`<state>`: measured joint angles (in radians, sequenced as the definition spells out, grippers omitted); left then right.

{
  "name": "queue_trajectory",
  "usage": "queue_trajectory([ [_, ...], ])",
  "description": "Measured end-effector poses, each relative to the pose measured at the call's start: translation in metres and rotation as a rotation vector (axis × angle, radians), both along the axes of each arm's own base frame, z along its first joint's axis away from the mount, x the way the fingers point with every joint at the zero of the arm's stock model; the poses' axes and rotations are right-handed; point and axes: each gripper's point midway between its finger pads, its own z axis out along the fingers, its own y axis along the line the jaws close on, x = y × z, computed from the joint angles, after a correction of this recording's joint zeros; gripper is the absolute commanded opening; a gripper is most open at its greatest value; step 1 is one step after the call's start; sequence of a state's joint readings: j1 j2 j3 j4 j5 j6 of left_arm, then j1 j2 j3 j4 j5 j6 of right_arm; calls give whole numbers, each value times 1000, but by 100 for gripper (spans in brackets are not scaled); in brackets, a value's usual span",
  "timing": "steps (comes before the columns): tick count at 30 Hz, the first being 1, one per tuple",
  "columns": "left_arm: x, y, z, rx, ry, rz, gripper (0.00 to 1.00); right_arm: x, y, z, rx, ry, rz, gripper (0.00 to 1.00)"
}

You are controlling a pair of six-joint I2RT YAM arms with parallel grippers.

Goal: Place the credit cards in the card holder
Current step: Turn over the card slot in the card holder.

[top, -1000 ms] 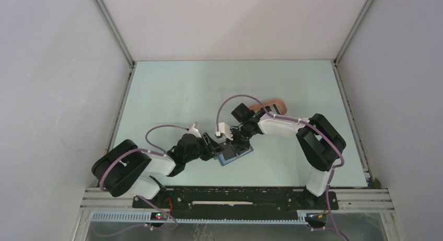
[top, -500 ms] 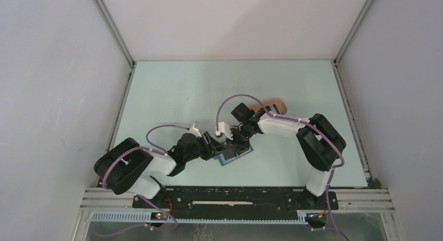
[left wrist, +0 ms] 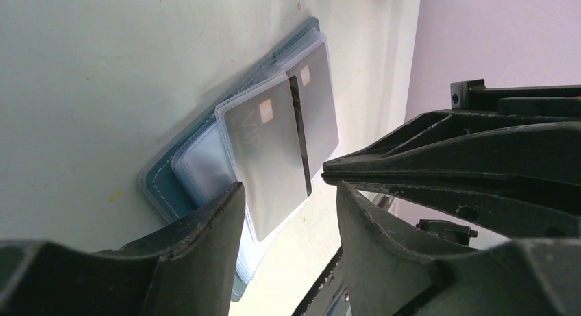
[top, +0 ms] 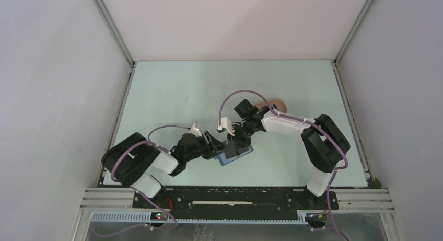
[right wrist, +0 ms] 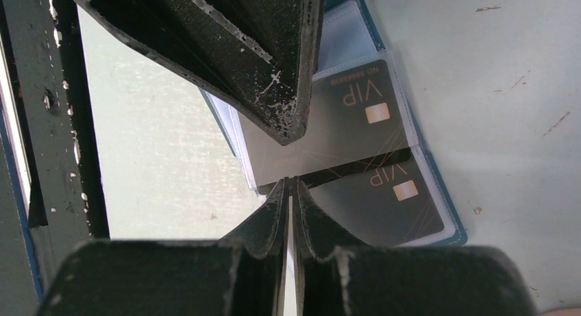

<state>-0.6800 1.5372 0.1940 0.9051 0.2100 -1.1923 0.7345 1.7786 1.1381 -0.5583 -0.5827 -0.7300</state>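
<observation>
The two dark-grey plastic credit cards [right wrist: 342, 117], likely light, stiff and slick, sit sleeved inside the open dark-blue folding card holder [left wrist: 155, 189], best pushed by an edge; the left gripper [left wrist: 289, 192] gapes over it, the right gripper [right wrist: 291, 184] pinched together at its fold.

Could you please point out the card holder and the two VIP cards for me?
card holder [left wrist: 156, 184]: left wrist view, blue cover corner.
upper VIP card [right wrist: 349, 124]: right wrist view, middle of face.
lower VIP card [right wrist: 387, 205]: right wrist view, middle of face.
</observation>
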Motion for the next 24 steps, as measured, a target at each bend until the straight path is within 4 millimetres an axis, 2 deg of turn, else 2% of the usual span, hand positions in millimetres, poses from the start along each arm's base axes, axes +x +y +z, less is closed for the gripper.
queue_trajectory([
  [10, 0, -6, 0, -49, 9, -13, 58, 14, -9, 10, 35, 38, -79, 12],
  [16, -2, -5, 1, -74, 5, -8, 58, 25, -4, 13, 45, 72, -128, 11],
  [24, -5, -5, 2, -119, 13, -3, 56, 21, -6, 6, 14, 142, -162, 10],
])
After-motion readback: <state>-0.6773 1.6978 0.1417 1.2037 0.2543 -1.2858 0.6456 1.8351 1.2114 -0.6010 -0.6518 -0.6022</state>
